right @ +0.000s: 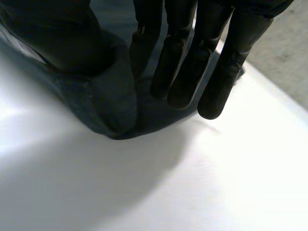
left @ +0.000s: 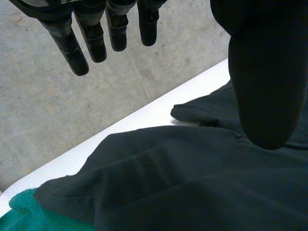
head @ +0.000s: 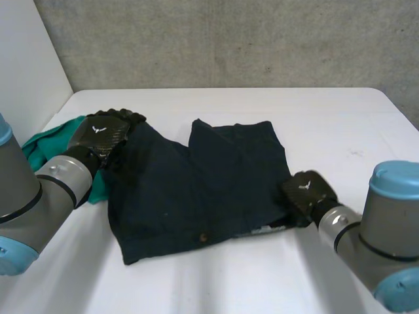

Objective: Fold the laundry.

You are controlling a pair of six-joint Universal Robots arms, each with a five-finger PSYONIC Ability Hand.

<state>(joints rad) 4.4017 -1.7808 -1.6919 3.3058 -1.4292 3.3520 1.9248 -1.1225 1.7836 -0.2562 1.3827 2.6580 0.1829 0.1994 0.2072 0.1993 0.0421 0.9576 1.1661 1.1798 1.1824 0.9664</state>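
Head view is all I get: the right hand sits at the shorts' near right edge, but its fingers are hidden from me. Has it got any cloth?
Observer: Yes. The right wrist view shows the right hand pinching a fold of the shorts between thumb and fingers.
Operator: And the left hand at the far left corner?
Observer: The left hand has straight fingers and holds nothing; the shorts lie below it.
Operator: Is the green cloth in its way?
Observer: The left wrist view shows the green cloth tucked under the shorts' corner, apart from the fingers.
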